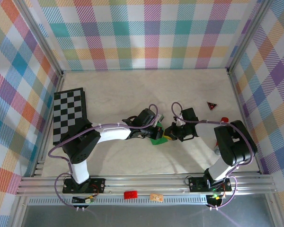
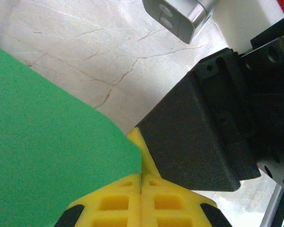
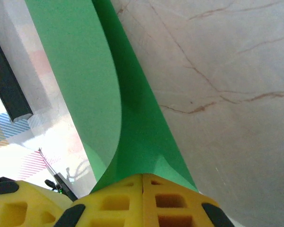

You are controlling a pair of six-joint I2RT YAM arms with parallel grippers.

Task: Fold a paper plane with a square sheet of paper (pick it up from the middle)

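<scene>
**Both claws clamp the green sheet at the middle of the table**

The pale table (image 1: 132,90) stands inside walls of coloured check. A black-and-white chessboard (image 1: 69,116) lies flat at its left side. The two arms reach inward from their bases and meet near the centre, a little toward the near edge.

The square sheet of paper (image 1: 156,140) is there between them, just beside the two wrists and well apart from the chessboard. It is not flat: in the right wrist view it is bent over on itself into a long curved strip.

The right gripper (image 3: 142,191) is clenched, and the bent strip comes straight out from between its yellow pads, so it grasps the paper. The left gripper (image 2: 141,191) is also clenched; the edge of the sheet runs down into the seam of its pads, so it seems to pinch the paper too.

A small red-and-black triangle (image 1: 211,105) lies to the right, apart from the paper.
</scene>
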